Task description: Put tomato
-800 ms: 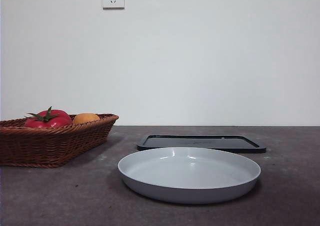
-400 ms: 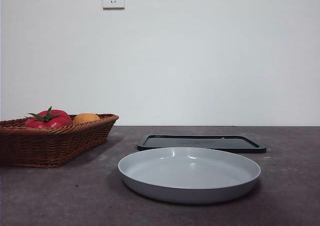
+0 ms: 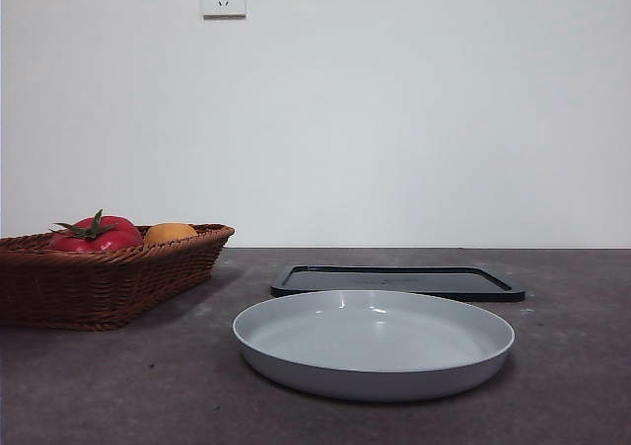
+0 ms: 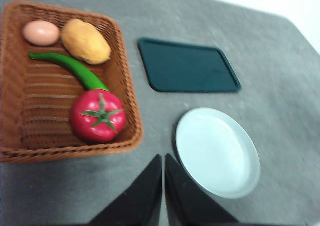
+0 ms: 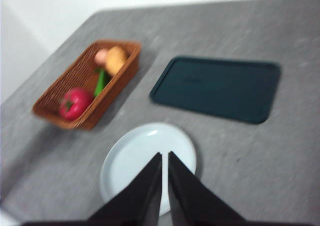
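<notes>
The tomato (image 4: pixel 97 117), deep red with a green stem, lies in the near end of a brown wicker basket (image 4: pixel 129 117); it also shows in the front view (image 3: pixel 97 234) and right wrist view (image 5: pixel 75 103). My left gripper (image 4: pixel 163 160) is shut and hangs high above the table short of basket and white plate (image 4: pixel 218 153). High up and short of the plate (image 5: pixel 148 161), my right gripper (image 5: pixel 165 157) is shut too. Neither holds anything.
In the basket with the tomato lie a green pepper (image 4: pixel 72 69), an orange-yellow fruit (image 4: pixel 86 40) and a pale pink egg (image 4: pixel 41 32). A dark rectangular tray (image 3: pixel 397 280) lies behind the plate (image 3: pixel 374 342). A wall rises behind the table.
</notes>
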Controlling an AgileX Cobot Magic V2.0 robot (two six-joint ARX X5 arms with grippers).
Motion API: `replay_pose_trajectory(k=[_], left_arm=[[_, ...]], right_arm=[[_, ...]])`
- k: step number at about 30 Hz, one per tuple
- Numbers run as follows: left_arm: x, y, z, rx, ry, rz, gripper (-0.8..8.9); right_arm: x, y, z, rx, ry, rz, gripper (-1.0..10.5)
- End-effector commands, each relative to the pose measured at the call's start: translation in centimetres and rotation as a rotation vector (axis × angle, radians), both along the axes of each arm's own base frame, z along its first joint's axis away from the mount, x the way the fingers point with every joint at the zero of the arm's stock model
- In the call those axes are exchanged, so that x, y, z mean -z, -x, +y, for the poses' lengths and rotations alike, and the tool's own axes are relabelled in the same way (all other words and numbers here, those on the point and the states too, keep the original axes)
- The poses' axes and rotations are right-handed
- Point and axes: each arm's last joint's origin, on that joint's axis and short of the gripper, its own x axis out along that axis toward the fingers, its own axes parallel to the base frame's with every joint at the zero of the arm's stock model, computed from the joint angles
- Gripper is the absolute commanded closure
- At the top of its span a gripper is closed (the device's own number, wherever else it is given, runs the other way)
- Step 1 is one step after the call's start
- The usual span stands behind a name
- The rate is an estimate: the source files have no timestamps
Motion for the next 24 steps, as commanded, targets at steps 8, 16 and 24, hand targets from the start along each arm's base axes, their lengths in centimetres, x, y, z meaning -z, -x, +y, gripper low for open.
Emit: replay_pose_trajectory(k=[8,16,24], left_arm=[[-1.3,0.8,-0.6,0.131,-0.084,0.081,8.04],[-1.2,1.0,-0.6,0.131,-0.086,0.093,8.04],[-1.3,1.0,-0.6,0.130,-0.085,0.093,4.84]], right_arm=[[-0.9,0.0,1.4,-0.202,0.085,0.095,9.4],[-0.8,0.1,1.9,-0.259,0.103,0.100,9.4],[-0.8,0.1,1.9,-0.258,0.101,0.102,7.6]])
